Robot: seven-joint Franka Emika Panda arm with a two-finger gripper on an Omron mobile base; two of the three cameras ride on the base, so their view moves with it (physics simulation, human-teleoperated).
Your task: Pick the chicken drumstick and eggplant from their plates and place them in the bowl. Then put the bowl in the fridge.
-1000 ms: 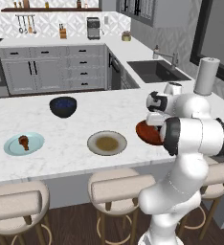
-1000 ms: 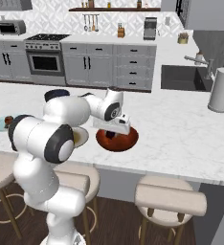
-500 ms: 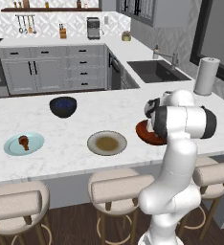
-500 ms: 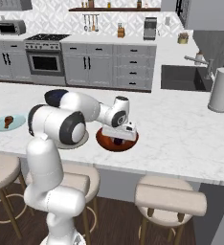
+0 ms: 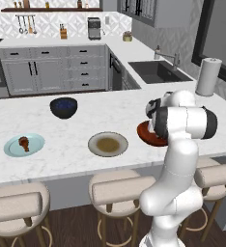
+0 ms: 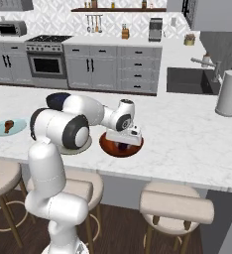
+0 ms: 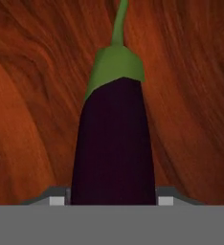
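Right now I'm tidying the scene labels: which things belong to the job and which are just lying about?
Job:
eggplant, over the reddish-brown plate
chicken drumstick on pale blue plate
beige plate, bare
gripper
dark blue bowl

Lying about:
paper towel roll
sink
stools

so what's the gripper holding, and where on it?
Cannot tell if held: the eggplant sits at the gripper, its lower body end hidden, green stem pointing away, over the reddish-brown plate.
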